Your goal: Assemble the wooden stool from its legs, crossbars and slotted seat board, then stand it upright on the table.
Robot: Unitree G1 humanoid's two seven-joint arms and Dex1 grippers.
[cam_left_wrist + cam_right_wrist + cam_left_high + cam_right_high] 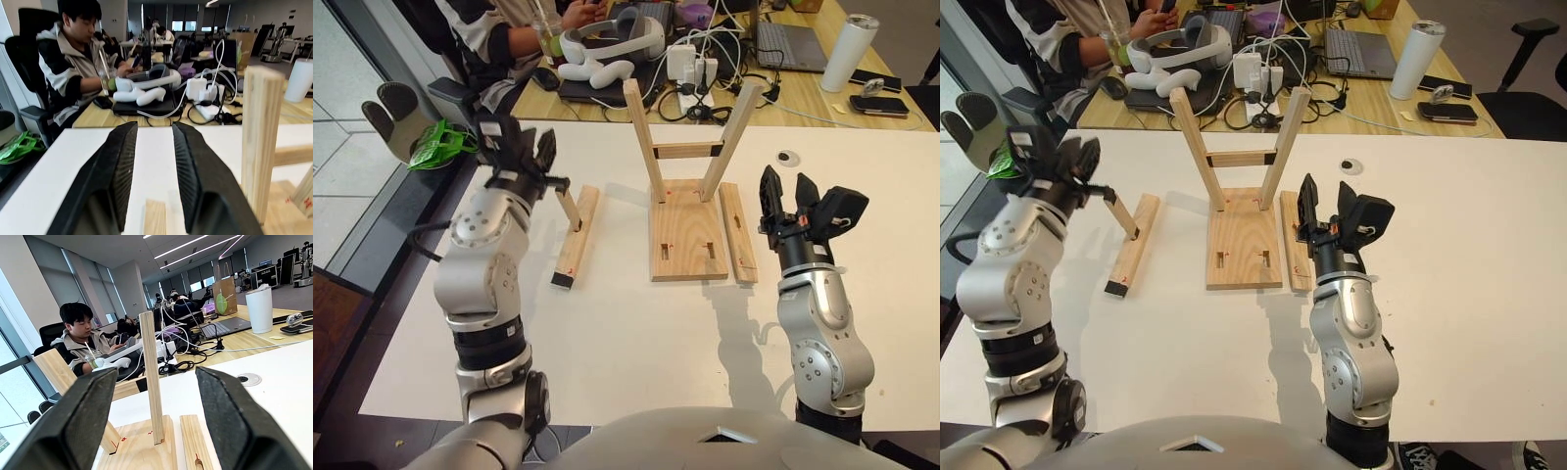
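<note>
The slotted seat board (685, 250) lies flat mid-table. Two legs (644, 137) (732, 137) stand up from its far end, splayed apart and joined by a crossbar (688, 150). A loose leg (737, 233) lies along the board's right side. To the left lies another leg (579, 235) with a short crossbar (570, 208) sticking up from it. My left gripper (530, 152) hovers open just left of that crossbar, and its fingers (117, 166) frame bare table. My right gripper (788, 196) is open, held up just right of the loose leg, facing the standing legs (150, 377).
A round cable grommet (788, 157) sits in the white table (862, 294) at the back right. Behind the table's far edge is a wooden desk with a headset (607, 44), power strip, cables, laptop and white tumbler (849, 49). A green bag (440, 145) sits beyond the left edge.
</note>
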